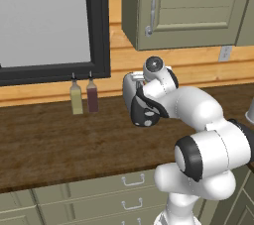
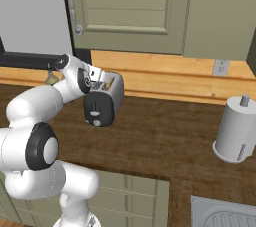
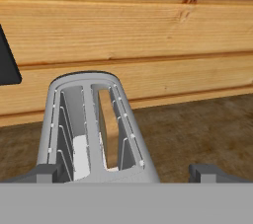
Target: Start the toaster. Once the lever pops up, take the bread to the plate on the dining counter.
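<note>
Toaster (image 2: 104, 102) is seen standing on the dark wood-grain counter (image 2: 165, 141), close to the wooden wall boards, its black end panel turned toward the room. A small light tab, the lever (image 2: 98, 111), is made out on that panel, though its height in the slot cannot be judged with certainty. In the left base view the toaster (image 1: 135, 101) is largely covered by the white arm, which is bent over it from the front.

Gripper (image 3: 129, 172) is held just above the toaster's near end, jaws spread wide, nothing between them; one dark fingertip is seen at each side of the toaster top in the hand view. Two slots are looked into from above: a tan-brown slice is glimpsed in the right slot, the bread.

Two slim bottles (image 1: 83, 97) are noted beside the window, left of the toaster. A paper towel roll (image 2: 236, 132) stands well apart to the right.
</note>
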{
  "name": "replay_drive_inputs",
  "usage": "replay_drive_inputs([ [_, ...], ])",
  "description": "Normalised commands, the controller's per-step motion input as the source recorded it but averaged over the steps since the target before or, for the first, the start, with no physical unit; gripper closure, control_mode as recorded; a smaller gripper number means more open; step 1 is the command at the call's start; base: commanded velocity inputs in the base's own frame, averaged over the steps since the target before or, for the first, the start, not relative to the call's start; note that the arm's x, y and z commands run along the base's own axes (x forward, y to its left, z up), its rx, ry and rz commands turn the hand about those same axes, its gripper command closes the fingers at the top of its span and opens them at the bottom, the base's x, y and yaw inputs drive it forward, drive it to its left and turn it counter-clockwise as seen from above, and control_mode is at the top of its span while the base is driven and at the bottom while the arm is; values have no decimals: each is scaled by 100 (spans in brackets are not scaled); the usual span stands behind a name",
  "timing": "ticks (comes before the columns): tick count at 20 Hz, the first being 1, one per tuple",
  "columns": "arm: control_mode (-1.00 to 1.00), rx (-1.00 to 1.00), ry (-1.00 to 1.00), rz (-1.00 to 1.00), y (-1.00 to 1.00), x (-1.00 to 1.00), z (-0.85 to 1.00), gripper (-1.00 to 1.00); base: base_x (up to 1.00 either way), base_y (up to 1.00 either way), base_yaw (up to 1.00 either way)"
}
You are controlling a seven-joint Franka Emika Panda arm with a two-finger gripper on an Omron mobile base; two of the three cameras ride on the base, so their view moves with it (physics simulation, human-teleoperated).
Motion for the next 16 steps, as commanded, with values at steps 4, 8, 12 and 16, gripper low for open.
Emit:
replay_drive_inputs([
  [4,-100,0,0,0,0,0,0,-100,0,0,0],
  [8,-100,0,0,0,0,0,0,-100,0,0,0],
  [12,-100,0,0,0,0,0,0,-100,0,0,0],
  [16,-100,0,0,0,0,0,0,-100,0,0,0],
])
